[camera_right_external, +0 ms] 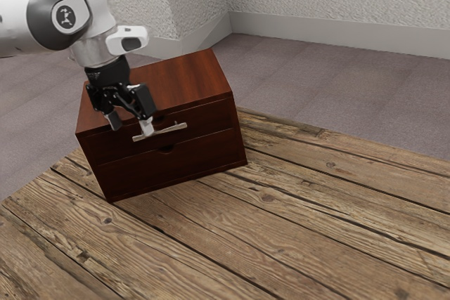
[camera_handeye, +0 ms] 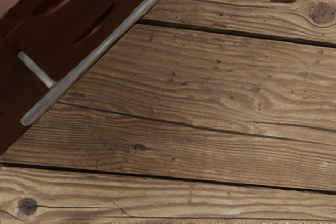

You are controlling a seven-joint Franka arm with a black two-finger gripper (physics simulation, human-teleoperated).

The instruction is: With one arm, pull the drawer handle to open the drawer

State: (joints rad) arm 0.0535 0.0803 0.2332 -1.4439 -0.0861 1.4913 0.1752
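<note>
A dark red wooden cabinet (camera_right_external: 165,79) with two drawer fronts stands at the back left of the plank table (camera_right_external: 316,230). The upper drawer (camera_right_external: 204,119) carries a silver bar handle (camera_right_external: 163,131) and looks flush with the cabinet face. My gripper (camera_right_external: 130,124) hangs in front of that drawer, open, fingers spread. The light-tipped finger (camera_right_external: 146,127) rests at the bar near its left part, while the other finger (camera_right_external: 112,119) stands off to the exterior view's left. In the wrist view the handle (camera_handeye: 100,51) runs slantwise on its posts across the drawer front (camera_handeye: 47,30), just beyond my hand.
The lower drawer (camera_right_external: 176,163) has a small finger notch at its top edge. Weathered planks (camera_handeye: 210,119) stretch out in front of the cabinet toward the exterior view's right. Beyond the table are a grey carpet and white textured walls.
</note>
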